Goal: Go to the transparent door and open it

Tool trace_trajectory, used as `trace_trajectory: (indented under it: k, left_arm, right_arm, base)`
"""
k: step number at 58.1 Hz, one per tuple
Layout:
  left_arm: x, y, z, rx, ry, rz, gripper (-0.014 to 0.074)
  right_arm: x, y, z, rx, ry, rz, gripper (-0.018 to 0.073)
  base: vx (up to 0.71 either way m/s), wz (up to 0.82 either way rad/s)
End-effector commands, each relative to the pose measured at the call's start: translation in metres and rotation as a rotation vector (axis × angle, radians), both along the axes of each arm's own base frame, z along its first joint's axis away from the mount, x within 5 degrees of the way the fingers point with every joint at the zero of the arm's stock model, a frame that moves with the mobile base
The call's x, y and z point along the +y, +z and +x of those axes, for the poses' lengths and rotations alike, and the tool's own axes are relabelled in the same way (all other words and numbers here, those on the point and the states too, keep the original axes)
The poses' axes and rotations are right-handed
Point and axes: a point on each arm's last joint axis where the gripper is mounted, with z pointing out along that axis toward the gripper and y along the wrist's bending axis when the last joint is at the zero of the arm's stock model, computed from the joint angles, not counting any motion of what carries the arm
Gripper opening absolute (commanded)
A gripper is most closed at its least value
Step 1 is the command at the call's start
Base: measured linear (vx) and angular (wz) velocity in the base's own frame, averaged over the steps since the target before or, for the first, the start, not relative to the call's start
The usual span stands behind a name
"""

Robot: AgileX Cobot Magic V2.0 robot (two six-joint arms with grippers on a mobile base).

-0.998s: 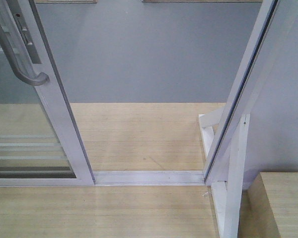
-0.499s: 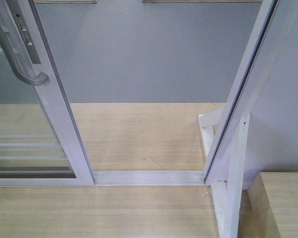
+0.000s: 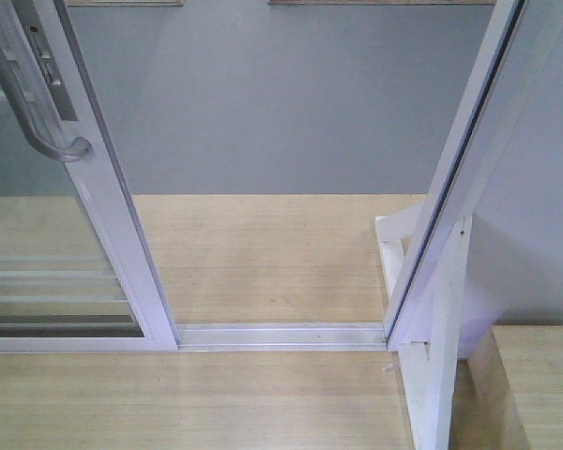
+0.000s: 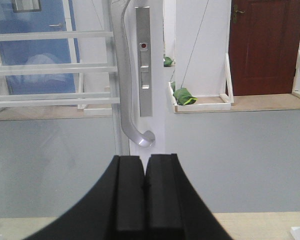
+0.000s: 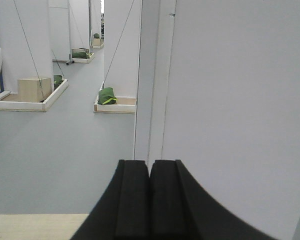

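1. Here, both arms are pointing level and forward, as their wrist views show. The left gripper (image 4: 145, 187) is facing the door's stile just below the handle's hook, black fingers (image 4: 128, 192) pressed together on nothing. The right gripper (image 5: 150, 192) is facing a plain white wall panel (image 5: 230, 115), its fingers likewise closed together and empty.
2. One tall clear-glass sliding door in a white aluminium frame (image 3: 122, 234) is standing at the left of the front view, slid aside, leaving a gap across the single white floor track (image 3: 281, 336) to the white jamb (image 3: 450, 216) on the right.
3. Three thin white horizontal bars (image 4: 50, 67) are crossing the glass in the left wrist view.
4. One curved grey handle (image 4: 124, 85) is ending in a hook beside one silver lock plate (image 4: 144, 60).
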Motion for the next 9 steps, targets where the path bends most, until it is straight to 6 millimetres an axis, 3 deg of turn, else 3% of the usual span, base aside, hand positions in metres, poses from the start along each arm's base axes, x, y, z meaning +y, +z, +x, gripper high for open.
trace_trajectory:
  k: [1,9]
  left_arm:
    - [-0.0006,-0.0028,0.0002,-0.059,-0.009,-0.007,-0.0006]
    - [-0.0006,-0.0028,0.0002,-0.059,-0.009,-0.007,-0.0006]
  right_arm:
    - [0.0001,0.0040,-0.0010,-0.082,0.000,-0.019,-0.0008]
    - [0.0001,0.0040,-0.0010,-0.082,0.000,-0.019,-0.0008]
  base:
    - [0.00,0.00]
    - [0.00,0.00]
